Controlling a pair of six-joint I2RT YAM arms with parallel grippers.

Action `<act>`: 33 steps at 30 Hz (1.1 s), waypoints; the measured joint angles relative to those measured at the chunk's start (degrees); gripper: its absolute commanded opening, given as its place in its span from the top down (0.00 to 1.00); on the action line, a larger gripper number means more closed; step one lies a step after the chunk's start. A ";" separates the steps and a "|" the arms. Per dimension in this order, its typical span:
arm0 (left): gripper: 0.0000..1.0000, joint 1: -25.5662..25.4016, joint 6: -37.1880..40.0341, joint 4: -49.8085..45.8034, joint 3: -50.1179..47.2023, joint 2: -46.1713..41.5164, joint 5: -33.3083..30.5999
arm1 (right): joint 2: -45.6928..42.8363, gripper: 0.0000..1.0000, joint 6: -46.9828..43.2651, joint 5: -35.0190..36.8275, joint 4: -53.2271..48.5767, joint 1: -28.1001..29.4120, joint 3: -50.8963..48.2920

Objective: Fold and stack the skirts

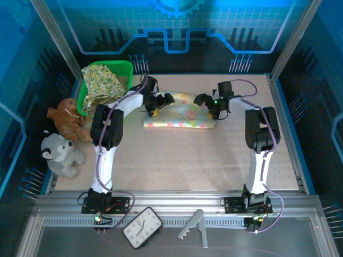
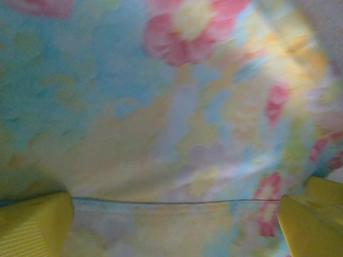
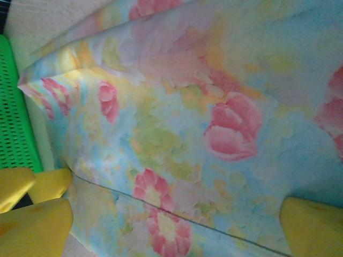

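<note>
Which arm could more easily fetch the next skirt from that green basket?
Probably left. The left gripper, open, hovers over the pastel floral skirt's left end, close to the green basket holding the yellow-green floral skirt; the right gripper, also open, is farther away.

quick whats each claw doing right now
left claw: open, holding nothing, over the pastel skirt
right claw: open, holding nothing, over the same skirt

The beige speckled surface (image 1: 177,160) carries a pastel floral skirt (image 1: 179,120) spread flat near its far middle, a green basket (image 1: 124,65) in its far left corner, and, along its left edge, a brown plush toy (image 1: 67,122) with a grey-and-white plush toy (image 1: 61,155) just nearer.
</note>
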 measured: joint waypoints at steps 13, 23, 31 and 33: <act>0.01 -3.52 -4.09 11.93 -26.60 -16.31 2.08 | -7.50 0.00 -6.27 1.68 -6.64 0.09 -8.31; 0.01 -5.60 -9.07 9.84 -24.98 -21.31 -1.81 | -12.70 0.00 -3.32 1.09 -4.02 3.45 -7.17; 0.01 -5.29 -9.31 10.82 -6.80 -8.79 -6.47 | -1.11 0.00 0.79 -0.81 1.62 4.98 3.91; 0.01 -5.22 -10.03 11.04 -5.57 -6.49 -8.11 | 0.92 0.00 1.44 -0.81 1.90 4.96 5.05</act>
